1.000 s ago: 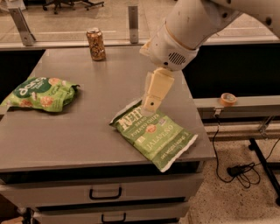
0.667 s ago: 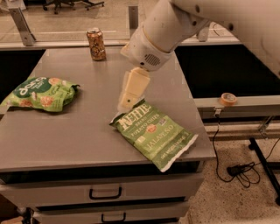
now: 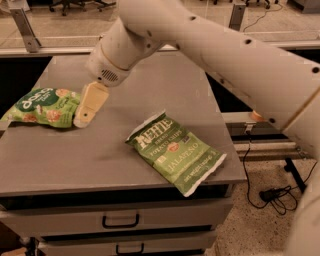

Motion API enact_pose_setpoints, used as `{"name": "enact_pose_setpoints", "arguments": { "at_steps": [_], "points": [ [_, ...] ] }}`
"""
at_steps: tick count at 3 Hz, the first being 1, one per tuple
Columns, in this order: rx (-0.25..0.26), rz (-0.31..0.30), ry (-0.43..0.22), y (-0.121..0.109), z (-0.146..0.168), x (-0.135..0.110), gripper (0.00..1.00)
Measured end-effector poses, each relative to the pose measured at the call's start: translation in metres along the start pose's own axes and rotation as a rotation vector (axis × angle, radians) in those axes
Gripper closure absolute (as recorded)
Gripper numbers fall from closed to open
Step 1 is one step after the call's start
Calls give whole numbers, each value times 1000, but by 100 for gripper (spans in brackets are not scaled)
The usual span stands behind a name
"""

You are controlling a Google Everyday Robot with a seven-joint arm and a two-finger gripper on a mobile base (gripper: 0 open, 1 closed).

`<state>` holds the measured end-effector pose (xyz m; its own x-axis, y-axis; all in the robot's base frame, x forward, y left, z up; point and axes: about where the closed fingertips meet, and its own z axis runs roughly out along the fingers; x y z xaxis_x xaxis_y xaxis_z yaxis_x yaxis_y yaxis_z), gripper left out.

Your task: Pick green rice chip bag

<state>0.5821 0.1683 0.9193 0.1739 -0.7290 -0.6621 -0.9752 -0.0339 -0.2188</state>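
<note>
Our tool (image 3: 81,120) covers one end of the green rice chip bag (image 3: 42,106); its grip we cannot tell. It has moved over from the jalapeño bag (image 3: 175,152).

Robotics lab: robot hand (image 3: 83,119) above a grey drawer cabinet (image 3: 100,156), office chairs (image 3: 75,6) behind, cables (image 3: 272,193) on floor.

The grey flat-topped metal table (image 3: 75,160) (two handled drawers under its front edge) fills the middle of the frame. A light green rice chip bag (image 3: 42,107) lies at its left edge. A darker green Kettle jalapeño potato chip bag (image 3: 175,152) lies flat at lower centre-right, one corner jutting over the front edge. The tan gripper (image 3: 85,112) is at the rice bag's right end.
</note>
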Motion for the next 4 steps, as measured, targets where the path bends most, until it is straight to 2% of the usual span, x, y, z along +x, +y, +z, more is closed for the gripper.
{"name": "enact_pose_setpoints", "arguments": {
  "at_steps": [1,2,3,4],
  "points": [
    [-1,20,-55,-16,57,-28,0],
    [14,72,-80,-39,99,-40,0],
    [1,166,-55,-54,132,-32,0],
    [-29,249,-22,-51,150,-21,16]
  ]
}}
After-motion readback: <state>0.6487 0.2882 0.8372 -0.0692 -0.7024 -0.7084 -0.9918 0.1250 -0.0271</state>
